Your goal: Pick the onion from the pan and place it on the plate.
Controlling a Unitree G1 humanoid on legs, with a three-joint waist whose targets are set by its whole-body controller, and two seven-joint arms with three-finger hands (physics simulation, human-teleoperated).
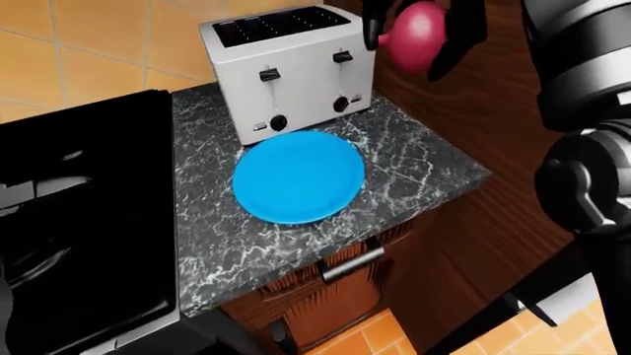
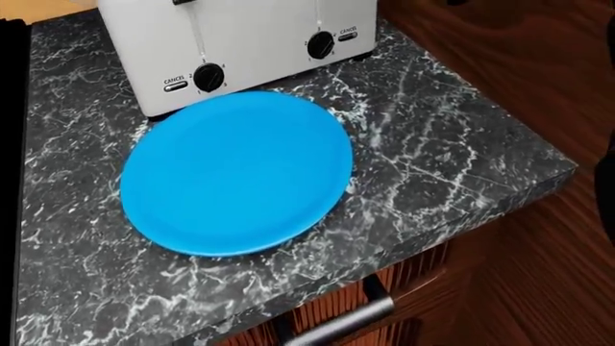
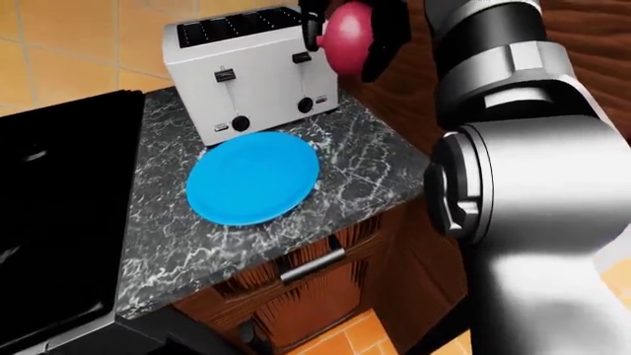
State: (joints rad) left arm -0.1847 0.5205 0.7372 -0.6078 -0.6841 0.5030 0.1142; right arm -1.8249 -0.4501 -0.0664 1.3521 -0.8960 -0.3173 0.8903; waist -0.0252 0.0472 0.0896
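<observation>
Your right hand (image 1: 424,29) has the onion (image 1: 418,27) clamped: dark fingers (image 1: 456,44) wrap its pink-red body on both sides, and it hangs in the air at the top of the left-eye view, touching nothing else. Down and to the left of those fingers in that view sits the white toaster (image 1: 288,70), its upper right corner just beside the onion in the picture, though you cannot tell how far apart they are in depth. Lower still and further left of the fingers lies the blue plate (image 2: 236,171), flat on the dark marble table (image 2: 452,151) with nothing on it; its far rim reaches the foot of the toaster below the knobs. The onion is well apart from the plate. Under the table's near edge, below the plate, a wooden drawer (image 1: 335,285) carries a metal handle (image 1: 351,264). A black stove (image 1: 83,222) fills the left of the left-eye view, far from the fingers. Your right arm (image 3: 523,214), grey and bulky, rises along the right side of the right-eye view. Your left hand shows in no view.
</observation>
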